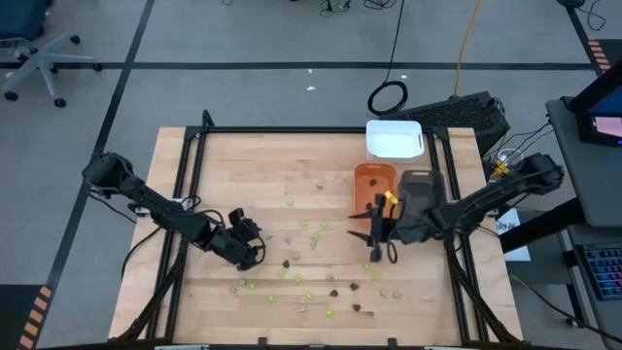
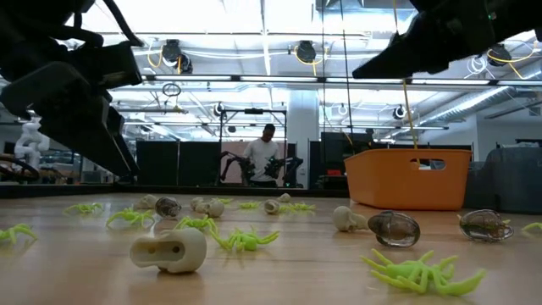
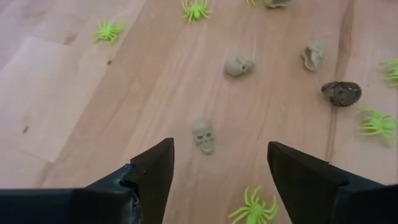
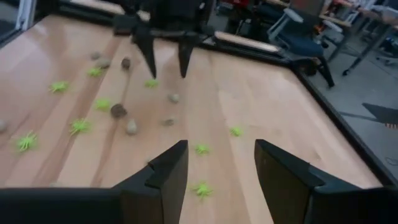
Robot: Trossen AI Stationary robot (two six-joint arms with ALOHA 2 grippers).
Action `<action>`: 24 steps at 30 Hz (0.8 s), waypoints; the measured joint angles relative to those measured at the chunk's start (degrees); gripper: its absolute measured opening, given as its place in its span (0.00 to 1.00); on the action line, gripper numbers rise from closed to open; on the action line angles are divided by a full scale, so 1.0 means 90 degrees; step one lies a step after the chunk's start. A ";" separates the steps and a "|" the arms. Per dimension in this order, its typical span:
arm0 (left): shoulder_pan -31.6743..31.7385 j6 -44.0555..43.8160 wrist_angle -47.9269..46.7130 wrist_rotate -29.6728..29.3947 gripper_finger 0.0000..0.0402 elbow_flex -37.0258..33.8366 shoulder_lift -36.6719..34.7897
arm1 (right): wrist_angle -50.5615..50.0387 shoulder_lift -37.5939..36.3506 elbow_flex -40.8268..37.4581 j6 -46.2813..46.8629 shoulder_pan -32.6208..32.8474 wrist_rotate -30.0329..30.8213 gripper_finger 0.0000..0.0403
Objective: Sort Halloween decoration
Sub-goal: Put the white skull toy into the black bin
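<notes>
1. Left gripper [image 1: 255,255] low over the table [image 1: 243,165], left of middle; fingers [image 3: 152,171] spread apart, nothing between them.
2. Straight ahead of those fingers, a beige skull [image 3: 203,135] lying on the wood, just clear of both tips (no contact visible).
3. Around that skull: a green spider [image 3: 254,209] close by, two more pale skulls [image 3: 238,65] farther off, a dark brown piece [image 3: 341,93] off to one side.
4. Right gripper [image 1: 376,255] raised above the table right of middle, just in front of the orange tray [image 1: 374,185]; fingers [image 4: 168,171] parted, holding nothing.
5. Decorations scattered over the front half of the table between the two grippers: spiders [image 1: 304,224], brown pieces [image 1: 289,262], beige pieces [image 1: 384,292].
6. White tray [image 1: 394,139] at the far edge, behind the orange one; grey tray [image 1: 420,190] just beside the orange, under the right arm.
7. In the low view, a skull [image 2: 169,250] and spiders [image 2: 419,273] nearest the lens, orange tray beyond; a person [image 2: 264,155] standing far back in the room.
</notes>
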 joint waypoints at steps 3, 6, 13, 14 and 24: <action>-0.0003 0.0002 0.0050 -0.0008 0.60 -0.0002 0.0001 | 0.0081 0.0270 0.0000 0.0016 0.0122 0.0001 0.42; 0.0039 0.0002 0.0147 -0.0225 0.58 -0.0002 0.0002 | 0.0158 0.0428 0.0000 0.0041 0.0210 0.0000 0.42; 0.0051 0.0005 0.0199 -0.0709 0.56 -0.0002 0.0002 | 0.0204 0.0452 0.0000 -0.0063 0.0252 0.0002 0.42; 0.0051 0.0006 0.0199 -0.0721 0.56 -0.0002 0.0002 | 0.0204 0.0451 0.0000 -0.0063 0.0252 -0.0003 0.42; 0.0049 0.0010 0.0643 -0.0877 0.56 -0.0246 0.0229 | 0.0196 0.0456 0.0000 -0.0056 0.0252 -0.0030 0.42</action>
